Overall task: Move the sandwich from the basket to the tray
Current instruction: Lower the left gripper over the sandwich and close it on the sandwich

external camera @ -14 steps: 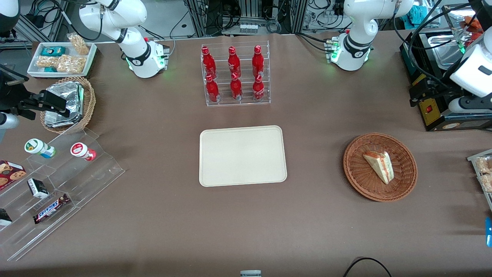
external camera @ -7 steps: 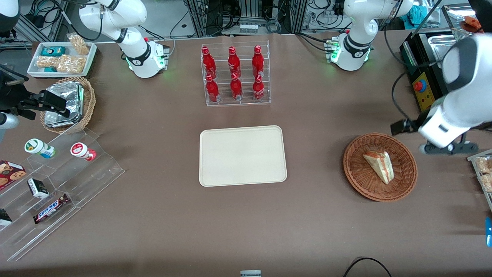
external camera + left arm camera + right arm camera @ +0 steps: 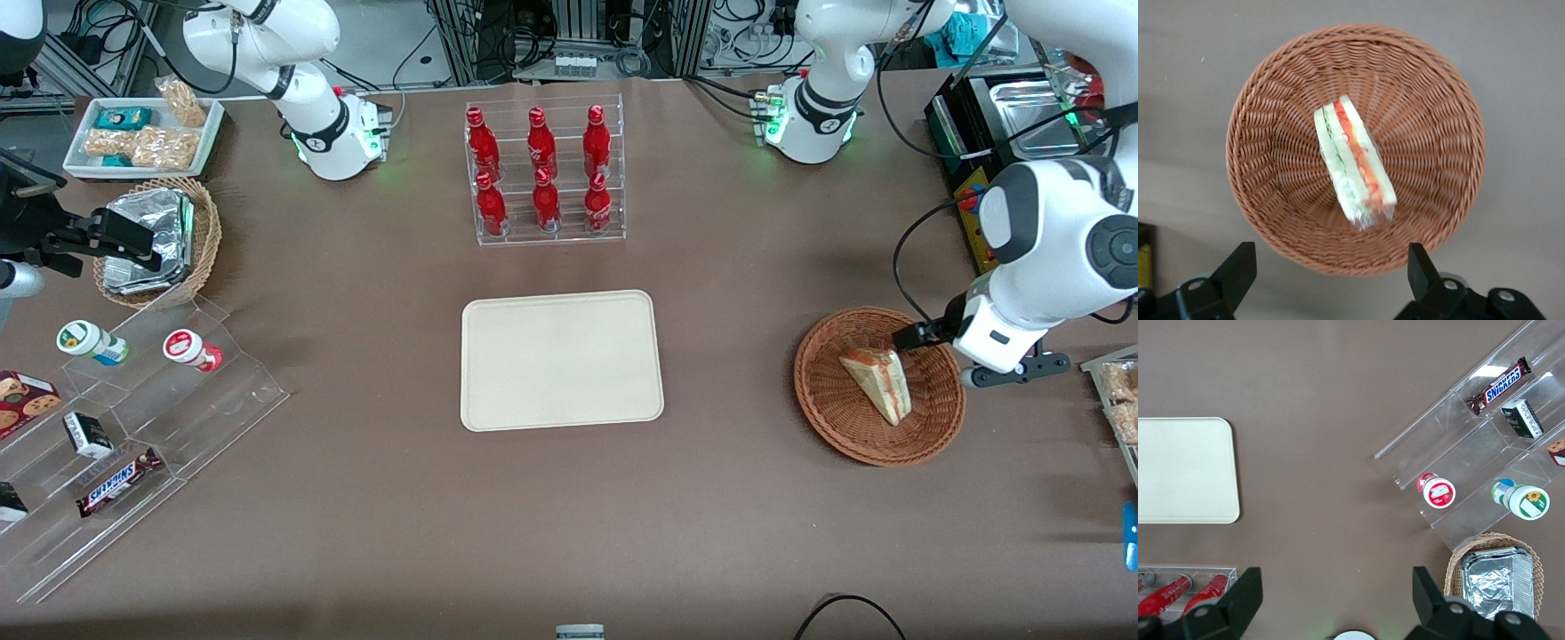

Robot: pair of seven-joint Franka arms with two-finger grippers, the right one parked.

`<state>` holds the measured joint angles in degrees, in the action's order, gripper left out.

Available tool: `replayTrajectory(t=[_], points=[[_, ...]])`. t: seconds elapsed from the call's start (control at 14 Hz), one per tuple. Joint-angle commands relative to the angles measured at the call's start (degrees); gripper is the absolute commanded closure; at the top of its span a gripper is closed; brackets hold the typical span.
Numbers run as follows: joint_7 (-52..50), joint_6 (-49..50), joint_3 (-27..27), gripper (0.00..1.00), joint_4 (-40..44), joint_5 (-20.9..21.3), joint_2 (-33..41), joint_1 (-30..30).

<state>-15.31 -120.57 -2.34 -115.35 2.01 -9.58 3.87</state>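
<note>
Operator, your gripper [image 3: 1331, 270] hangs above the basket [image 3: 836, 418] at its edge toward the working arm's end, fingers [image 3: 1238, 267] spread wide and holding nothing. The sandwich [image 3: 878, 382] lies on its side in the basket's middle (filling layers showing in the wrist view), untouched. The tray [image 3: 562, 360] sits well apart, toward the table's centre, nothing on it.

Brown surface [image 3: 373, 498] carries tray [image 3: 560, 360] at centre, basket [image 3: 840, 409] toward working arm's end, bottle rack [image 3: 544, 173] farther from camera, clear stand [image 3: 178, 418] toward parked arm's end. Tool [image 3: 1331, 267] hovers above basket, fingers spread.
</note>
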Motion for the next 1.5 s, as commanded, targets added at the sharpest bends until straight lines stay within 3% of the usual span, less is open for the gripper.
replayTrajectory(t=[0.0, 0.21, 0.5, 0.57, 0.86, 1.14, 1.43], points=[[-12.9, -3.3, -0.4, 0.00, -0.1, -0.1, -2.6, 0.2], [-24.9, -10.3, -0.5, 0.00, -2.0, -0.1, -5.4, 0.0], [-26.9, -19.2, -0.5, 0.00, -6.5, -0.1, -9.0, -0.1], [-27.1, -20.1, -0.5, 0.07, -6.6, -0.1, -9.6, -0.1], [-27.8, -15.8, -0.6, 0.87, -6.6, 0.3, -7.7, -0.4], [-26.1, 1.2, -1.5, 0.93, 1.6, 0.7, -4.8, -3.2], [-5.4, 6.7, -2.4, 0.93, 6.9, -0.3, -5.7, -9.9]])
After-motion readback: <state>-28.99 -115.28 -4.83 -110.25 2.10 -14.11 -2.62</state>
